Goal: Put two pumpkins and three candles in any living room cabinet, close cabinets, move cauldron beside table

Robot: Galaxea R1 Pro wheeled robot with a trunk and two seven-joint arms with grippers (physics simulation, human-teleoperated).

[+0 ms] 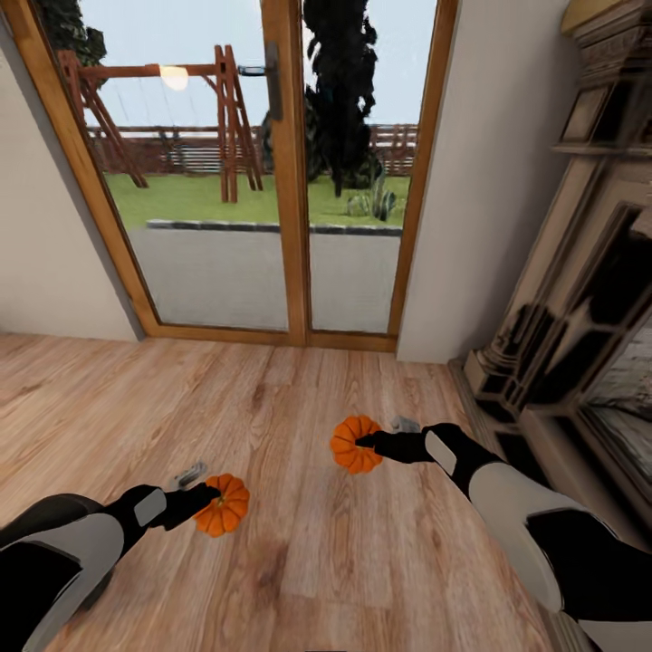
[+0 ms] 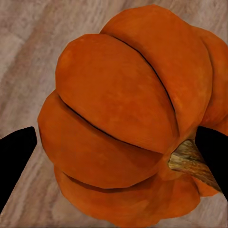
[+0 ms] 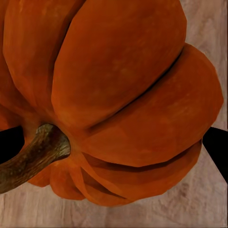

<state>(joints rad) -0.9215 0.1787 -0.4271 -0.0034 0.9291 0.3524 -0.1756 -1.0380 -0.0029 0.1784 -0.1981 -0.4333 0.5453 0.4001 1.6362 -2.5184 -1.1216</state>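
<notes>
Two bright orange ribbed pumpkins hang above the wood floor, one in each hand. My left gripper [image 1: 206, 499] is shut on the left pumpkin [image 1: 224, 505], whose ribs and stem fill the left wrist view [image 2: 118, 123] between the two black fingers [image 2: 14, 161]. My right gripper [image 1: 364, 443] is shut on the right pumpkin [image 1: 352, 444]; in the right wrist view this pumpkin [image 3: 118, 95] shows its curved brown stem, with a black finger [image 3: 218, 147] at the edge. The candles, cabinet, cauldron and table are out of view.
A wood-framed glass patio door [image 1: 285, 172] stands straight ahead with a garden beyond. White walls flank it. A dark ornate fireplace surround [image 1: 580, 299] rises at the right, close to my right arm. Plank floor [image 1: 299, 561] stretches under both arms.
</notes>
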